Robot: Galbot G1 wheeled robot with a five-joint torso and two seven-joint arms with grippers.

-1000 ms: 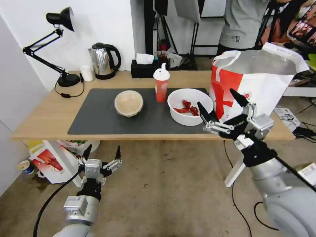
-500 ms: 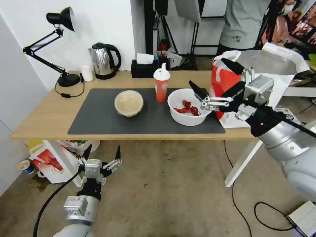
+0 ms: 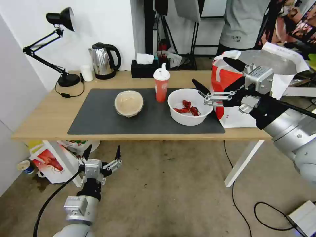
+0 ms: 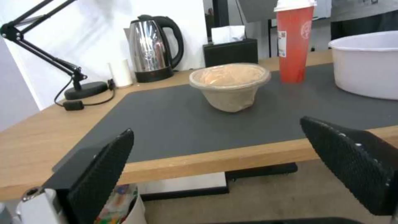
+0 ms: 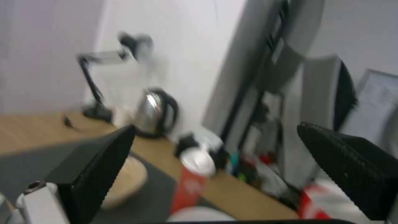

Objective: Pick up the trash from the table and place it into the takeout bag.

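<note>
On the table [image 3: 46, 112], the dark mat [image 3: 98, 118] holds three pieces of trash: a beige clear-lidded bowl [image 3: 128, 103], a red drink cup [image 3: 161, 87] with a white spouted lid, and a wide white bowl [image 3: 187, 120] with red crayfish shells [image 3: 186, 107]. The white takeout bag [image 3: 283, 65] stands open at the table's right end. My right gripper [image 3: 209, 69] is open, hovering above the white bowl's right rim in front of the bag. Below the table's front edge, my left gripper [image 3: 103, 149] hangs open, facing the beige bowl [image 4: 230, 84].
A black desk lamp [image 3: 62, 19], a steel kettle [image 3: 103, 61], a small white cup [image 3: 87, 73] and a black tissue box [image 3: 144, 67] line the table's back edge. A smaller red-and-white bag [image 3: 52, 161] sits on the floor under the left end. Cables lie at the floor's right.
My right arm has risen slightly above the white bowl's right rim, still open. The left arm has stayed put.
</note>
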